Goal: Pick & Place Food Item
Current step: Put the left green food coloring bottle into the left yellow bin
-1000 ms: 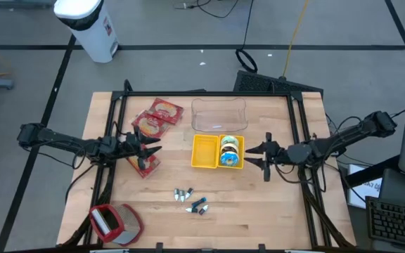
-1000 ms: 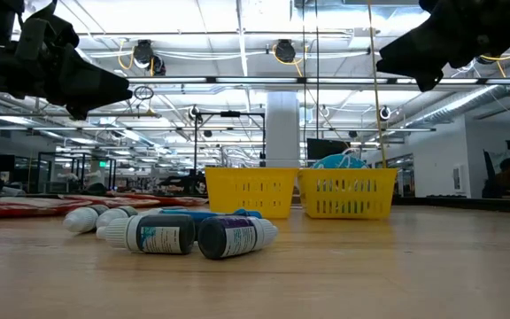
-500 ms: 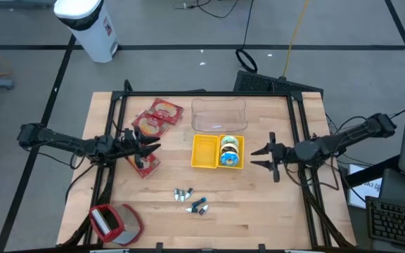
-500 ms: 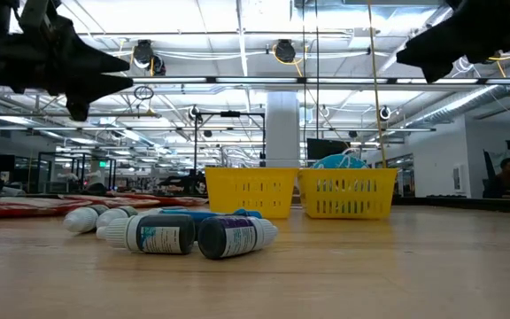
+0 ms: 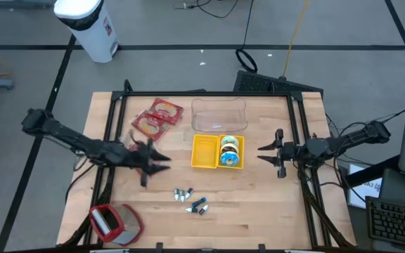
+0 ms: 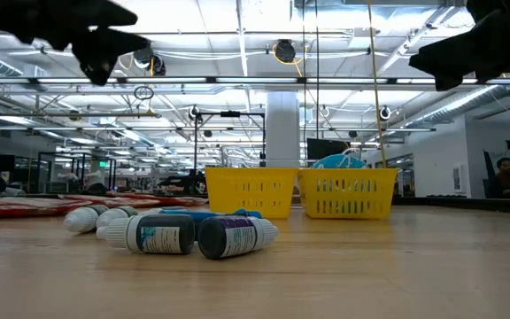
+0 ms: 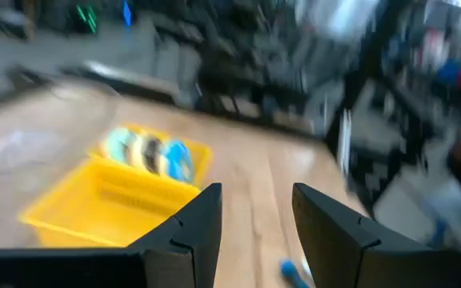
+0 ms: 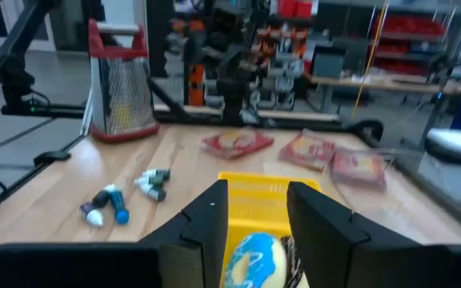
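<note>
Flanking the yellow bin (image 5: 217,152), left gripper (image 5: 157,164) and right gripper (image 5: 268,152) hover part-open, empty; tubes (image 5: 190,200) near bin's front edge.

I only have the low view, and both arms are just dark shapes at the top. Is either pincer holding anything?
Observer: No. The wrist views show the left pincer and the right pincer both open, with nothing between the fingers.
Operator: Good. From here the yellow bin looks like two baskets side by side. Is either half free?
Observer: Yes. From above, the half of the bin nearer the left arm is bare, and donuts fill the half nearer the right arm.
</note>
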You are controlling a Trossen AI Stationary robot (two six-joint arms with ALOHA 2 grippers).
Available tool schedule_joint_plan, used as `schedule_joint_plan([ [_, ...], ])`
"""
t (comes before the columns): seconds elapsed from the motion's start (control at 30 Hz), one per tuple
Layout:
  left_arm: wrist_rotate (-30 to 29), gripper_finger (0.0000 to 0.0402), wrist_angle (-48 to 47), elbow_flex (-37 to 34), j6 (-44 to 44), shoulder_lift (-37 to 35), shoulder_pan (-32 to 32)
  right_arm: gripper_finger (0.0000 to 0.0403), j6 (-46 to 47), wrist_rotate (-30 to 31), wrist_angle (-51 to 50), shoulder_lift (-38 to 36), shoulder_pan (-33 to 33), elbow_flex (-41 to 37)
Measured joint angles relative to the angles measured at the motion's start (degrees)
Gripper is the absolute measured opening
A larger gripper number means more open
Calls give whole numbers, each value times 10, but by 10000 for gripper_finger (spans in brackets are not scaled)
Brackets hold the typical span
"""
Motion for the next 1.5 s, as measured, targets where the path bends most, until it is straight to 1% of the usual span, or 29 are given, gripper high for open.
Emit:
schedule_joint_plan([
  [0.07, 0, 152, -79, 71, -25, 69, -20, 118, -11, 0, 9, -5, -3, -7],
  [0.13, 0, 152, -167, 140, -74, 138, -37, 117, -21, 0, 21, -4, -6, -9],
  [0.2, 3, 152, -252, 201, -124, 208, -55, 116, -32, 0, 27, -4, -10, -11],
  [0.27, 18, 152, -315, 250, -162, 277, -72, 116, -34, 0, 26, -4, -14, -11],
  [0.4, 37, 152, -386, 318, -228, 392, -97, 115, -47, -2, 26, -4, -18, -11],
  [0.53, 37, 152, -427, 361, -302, 464, -94, 114, -59, -2, 26, -4, -20, -11],
  [0.6, 38, 152, -441, 377, -329, 482, -92, 114, -59, -2, 26, -4, -20, -11],
  [0.77, 46, 152, -478, 387, -346, 495, -98, 110, -50, -2, 24, -4, -20, -11],
  [0.97, 50, 152, -531, 387, -473, 494, -97, 110, -26, -3, 21, -4, -20, -11],
  [1.17, 46, 152, -520, 387, -570, 494, -91, 107, -14, -3, 15, -4, -20, -11],
  [1.33, 47, 152, -501, 387, -603, 500, -88, 106, 1, -3, 13, -4, -20, -11],
  [1.5, 89, 152, -502, 387, -609, 535, -86, 102, 6, -4, 13, -4, -19, -11],
])
